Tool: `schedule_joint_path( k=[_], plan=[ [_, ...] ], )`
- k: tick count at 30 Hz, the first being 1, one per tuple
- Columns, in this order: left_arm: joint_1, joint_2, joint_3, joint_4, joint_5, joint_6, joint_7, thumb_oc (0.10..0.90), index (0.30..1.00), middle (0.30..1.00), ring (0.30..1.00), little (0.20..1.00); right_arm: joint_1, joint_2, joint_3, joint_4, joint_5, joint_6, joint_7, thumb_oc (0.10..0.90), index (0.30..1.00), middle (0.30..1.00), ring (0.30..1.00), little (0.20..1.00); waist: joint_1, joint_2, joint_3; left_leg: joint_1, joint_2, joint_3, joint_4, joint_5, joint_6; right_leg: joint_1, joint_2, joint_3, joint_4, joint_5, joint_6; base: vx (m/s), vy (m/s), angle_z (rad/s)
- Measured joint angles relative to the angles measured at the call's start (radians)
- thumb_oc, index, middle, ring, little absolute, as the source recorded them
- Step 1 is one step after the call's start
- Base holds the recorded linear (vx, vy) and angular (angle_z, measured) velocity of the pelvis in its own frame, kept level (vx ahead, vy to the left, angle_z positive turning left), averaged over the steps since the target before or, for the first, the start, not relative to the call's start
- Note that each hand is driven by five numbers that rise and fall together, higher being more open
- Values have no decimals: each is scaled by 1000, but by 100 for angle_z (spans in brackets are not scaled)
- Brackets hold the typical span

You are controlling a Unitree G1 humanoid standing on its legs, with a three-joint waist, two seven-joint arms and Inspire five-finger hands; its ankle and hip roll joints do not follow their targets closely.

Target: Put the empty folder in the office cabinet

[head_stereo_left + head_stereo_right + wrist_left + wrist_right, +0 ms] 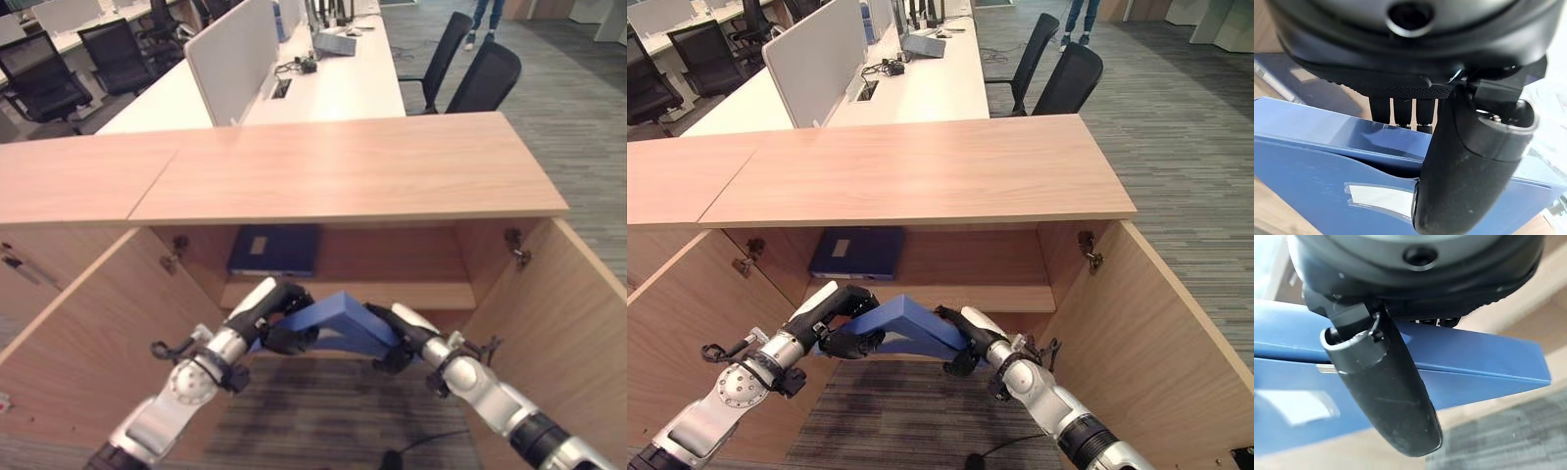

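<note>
We hold a blue folder (338, 323) between both hands just in front of the open wooden cabinet (353, 171), at the height of its shelf (431, 292). Our left hand (277, 318) grips one end, thumb on the near face and fingers behind; our right hand (397, 338) is open around the other end. Farther in, a second blue folder (274, 250) lies flat on the shelf. Beyond the cabinet stand white desks (343, 88) and black chairs (485, 78).
</note>
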Motion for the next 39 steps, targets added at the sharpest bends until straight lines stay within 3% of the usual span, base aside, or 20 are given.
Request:
schedule_joint_path(
  k=[5,10,16,24,25,26,29,31,33,35,36,39],
  plan=[
    [-12,27,-11,-37,-2,0,-2,400,300,300,300,300,-24,18,15,55,11,0,11,400,300,300,300,300,-1,-7,0,3,-1,0,0,0,0,3,-1,0,0,0,0,0,0,0],
    [-7,19,-11,-42,-147,-6,-15,400,300,300,300,300,68,61,-81,57,40,-19,-22,400,300,300,300,300,-2,-8,0,4,-1,-1,0,-1,-1,3,-1,0,0,-1,1,1,0,1],
    [34,10,-34,-17,-243,16,-21,400,300,300,300,300,165,78,-104,55,-5,-57,-85,400,300,300,300,300,-29,-8,0,6,-1,1,0,-1,-1,6,-1,2,0,-1,0,6,-10,-2],
    [153,-72,-37,50,-279,36,-42,400,300,300,300,300,336,110,-174,69,-9,-76,-72,400,300,300,300,300,-47,-3,0,3,1,0,0,0,-3,0,0,2,0,-1,-3,-20,-76,1],
    [171,-95,-39,71,-279,38,-44,670,705,705,705,705,354,118,-180,80,-9,-73,-69,400,300,300,300,300,-48,-3,0,1,1,1,0,0,-3,-4,0,3,0,-1,-3,-39,-177,0],
    [192,-119,-41,103,-279,41,-49,800,900,900,900,900,360,126,-180,116,-1,-76,-56,400,300,300,300,300,-56,-3,0,-3,3,1,0,0,-5,-5,2,2,0,-1,-4,-37,-144,-5],
    [240,-239,-33,228,-332,53,-43,800,900,900,900,900,383,143,-182,226,13,-72,-34,400,300,300,300,300,-60,-6,3,-21,11,0,0,3,-15,-25,9,0,5,-1,-12,-64,-243,-1],
    [252,-403,79,371,-366,24,-9,800,900,900,900,900,371,178,-230,286,30,-65,-56,400,300,300,300,300,-57,-9,4,-37,19,0,6,4,-24,-39,17,-2,7,0,-21,-28,-165,0],
    [210,-429,95,454,-372,29,14,800,900,900,900,900,350,179,-243,298,30,-32,-63,400,300,300,300,300,-53,-12,5,-41,29,-7,6,8,-34,-40,27,-6,3,-3,-28,-33,-186,8],
    [182,-436,122,541,-272,28,32,800,900,900,900,900,348,189,-279,303,35,-1,-77,400,300,300,300,300,-54,-14,6,-43,42,-5,12,-1,-47,-47,39,-3,16,-12,-40,-82,-154,-6],
    [110,-476,198,749,-185,29,85,800,900,900,900,900,331,203,-330,328,76,27,-112,400,300,300,300,300,-56,-25,15,-72,57,-1,90,-24,-67,-84,46,5,89,-53,-75,-74,-102,-21],
    [87,-493,258,923,-198,91,152,800,900,900,900,900,330,203,-390,343,106,84,-174,400,300,300,300,300,-56,-65,43,-116,48,-24,215,-18,-77,-82,36,22,114,-67,-94,-37,-42,-25]
  ],
)
